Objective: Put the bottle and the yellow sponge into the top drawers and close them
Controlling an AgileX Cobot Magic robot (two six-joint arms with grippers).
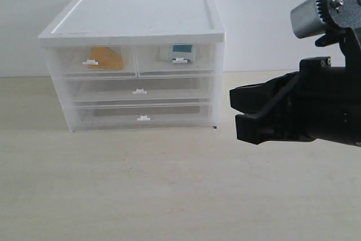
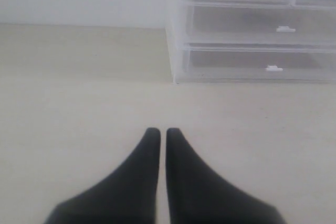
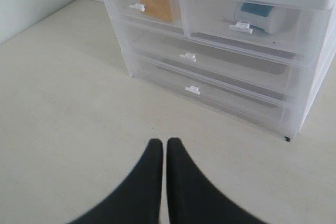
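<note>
— Where is the left gripper (image 2: 158,132) seen?
— Only in its wrist view, jaws pressed together.
— The sponge (image 1: 105,58)?
— It is seen in the left top drawer (image 1: 70,60), long side across it. The bottle (image 1: 179,53) is laid sideways in the right top drawer (image 1: 204,57) (cap end unclear). The right gripper (image 1: 236,108) is closed tight, empty.

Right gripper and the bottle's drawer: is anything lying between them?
No. In the right wrist view only bare table separates the right gripper from the cabinet, where the bottle sits behind its drawer front.
</note>
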